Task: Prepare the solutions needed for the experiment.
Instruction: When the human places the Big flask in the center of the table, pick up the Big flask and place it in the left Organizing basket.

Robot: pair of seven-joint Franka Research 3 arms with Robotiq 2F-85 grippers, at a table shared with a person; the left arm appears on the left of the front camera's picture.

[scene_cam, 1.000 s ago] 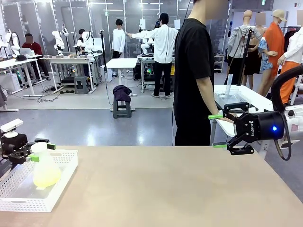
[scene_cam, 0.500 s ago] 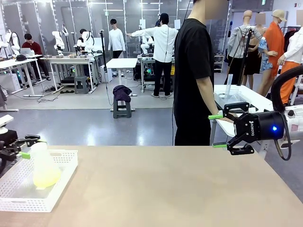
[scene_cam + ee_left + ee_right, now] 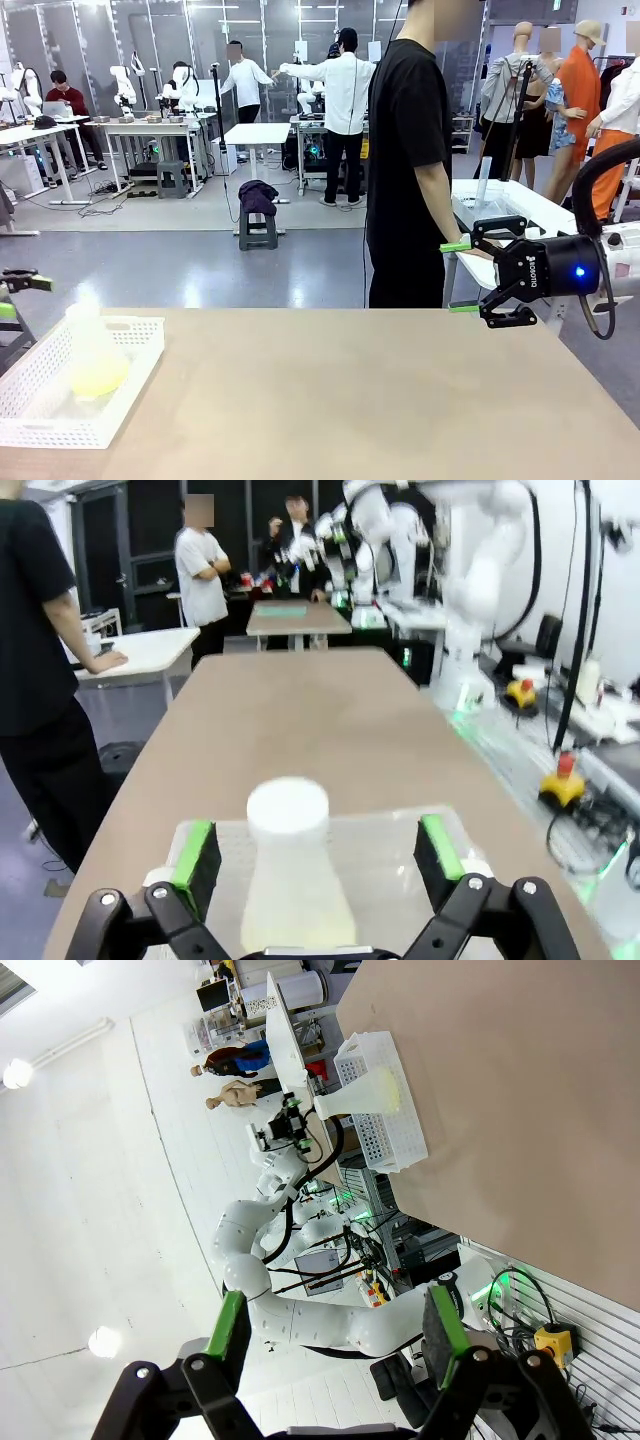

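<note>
Flask of solutions in white tray, near left.
Left gripper and right gripper: jaws apart, empty.

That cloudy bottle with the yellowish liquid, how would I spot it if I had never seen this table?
Start at the long tan table and go to its near left corner, where a white perforated tray sits. Standing upright inside the tray is a cone-shaped translucent flask, wide at the base and narrow at the neck. A pale yellow-green liquid pooled in its bottom sets it apart from the white tray.

The left gripper is cut off by the front view's left edge; the flask base is hidden behind the gripper body in the left wrist view.
</note>
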